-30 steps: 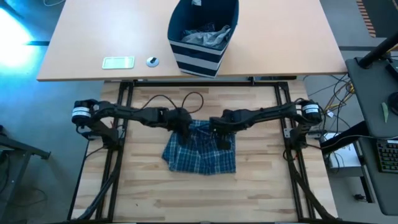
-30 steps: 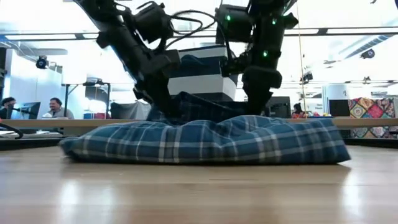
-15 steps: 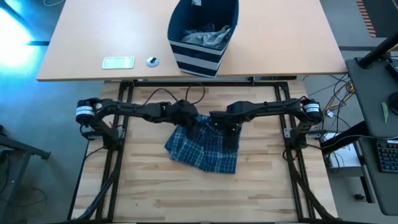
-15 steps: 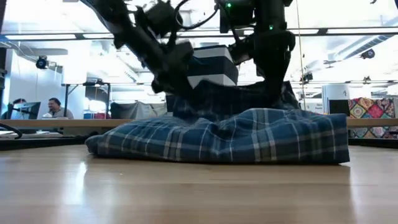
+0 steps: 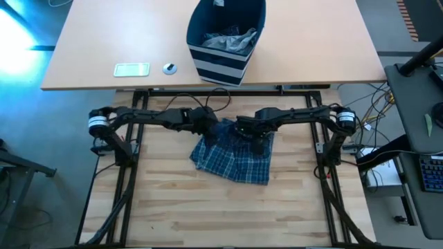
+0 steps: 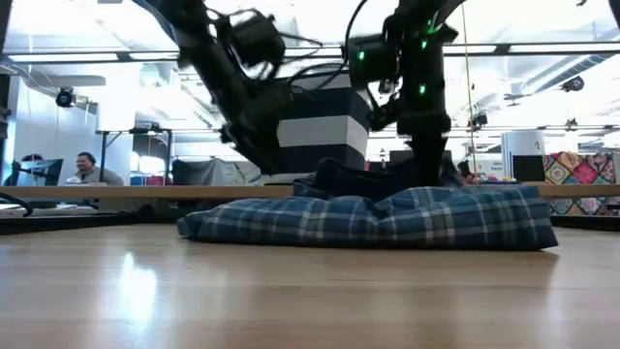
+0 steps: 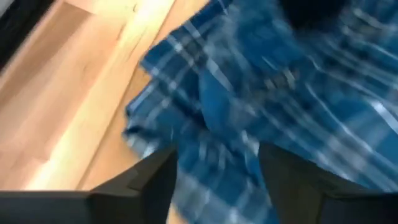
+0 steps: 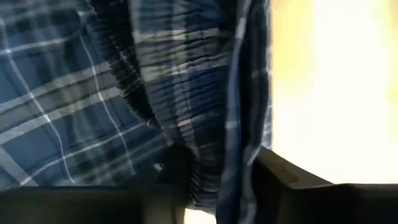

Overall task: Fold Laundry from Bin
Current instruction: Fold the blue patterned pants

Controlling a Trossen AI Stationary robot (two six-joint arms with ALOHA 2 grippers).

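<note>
We see the plaid shorts (image 5: 234,158) lying flat on the wooden table, on the near side of the bin (image 5: 225,38), long axis slanting away from it. The left gripper (image 7: 214,180) is parted over their bin-side edge; the right gripper (image 8: 214,180) has cloth between its fingers.

The plaid shorts (image 5: 234,158) lie on the slatted table (image 5: 173,207), the bin (image 5: 225,41) behind them.
</note>
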